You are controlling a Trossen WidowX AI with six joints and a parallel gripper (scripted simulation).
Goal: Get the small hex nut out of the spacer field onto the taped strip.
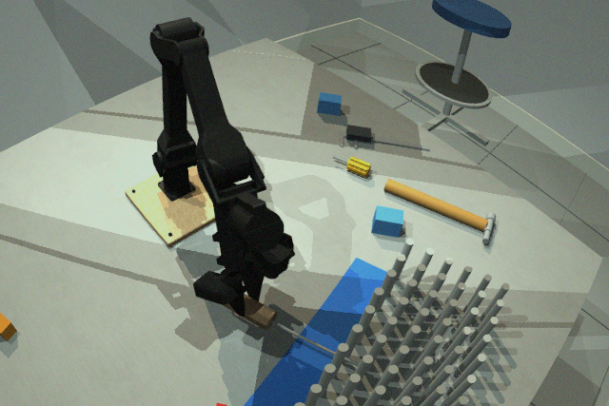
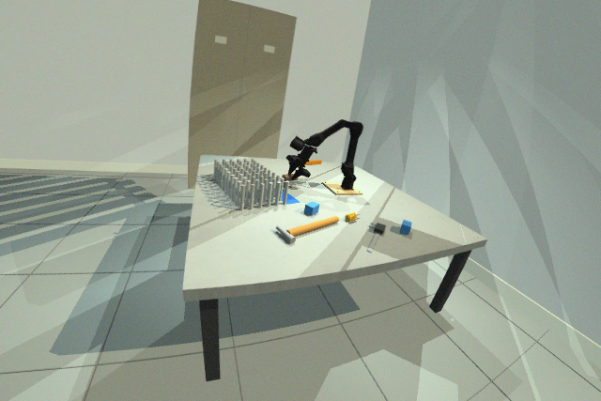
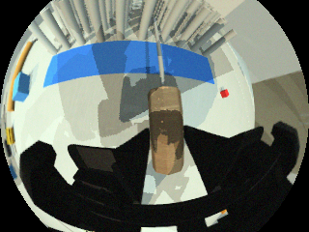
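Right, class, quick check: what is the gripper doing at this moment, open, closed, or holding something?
Gripper: closed on the brown wooden handle of the thin hook tool, whose rod points toward the spacers.

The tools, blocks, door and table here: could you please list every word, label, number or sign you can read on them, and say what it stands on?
None: no readable text in any view.
Door: two pale plates, blank at this size.
Hammer, yellow tool, black tool, blue blocks: plain.
Brown handle in the gripper: unmarked.
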